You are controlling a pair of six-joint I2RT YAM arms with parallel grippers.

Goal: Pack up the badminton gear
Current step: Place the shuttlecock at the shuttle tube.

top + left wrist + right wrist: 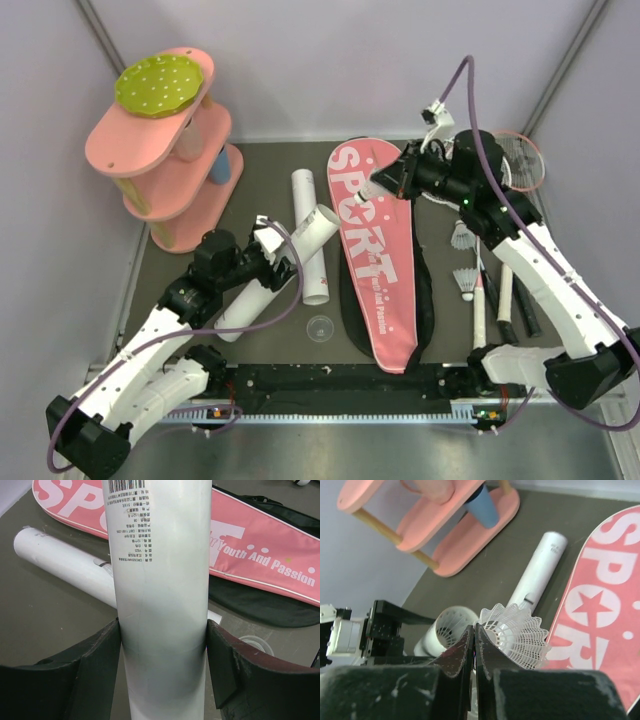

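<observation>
My left gripper (pixel 162 647) is shut on a long white tube (pixel 160 580), its fingers (pixel 97 662) pressed against both sides. In the top view this tube (pixel 300 240) slants up off the table at the left gripper (pixel 264 264). Its open end (pixel 449 626) faces the right wrist camera. My right gripper (pixel 474 630) is shut, pinching the mesh rim of a white shuttlecock (pixel 522 635). It hangs over the top of the pink SPORT bag (pixel 378 270) at the right gripper (pixel 385 185). A second tube (pixel 310 240) lies flat left of the bag.
Two shuttlecocks (pixel 463 260) and the rackets (pixel 503 295) lie right of the bag. A clear lid (pixel 320 327) sits near the front. The pink tiered shelf (pixel 165 150) with a green dotted disc stands at the back left. Grey walls close in both sides.
</observation>
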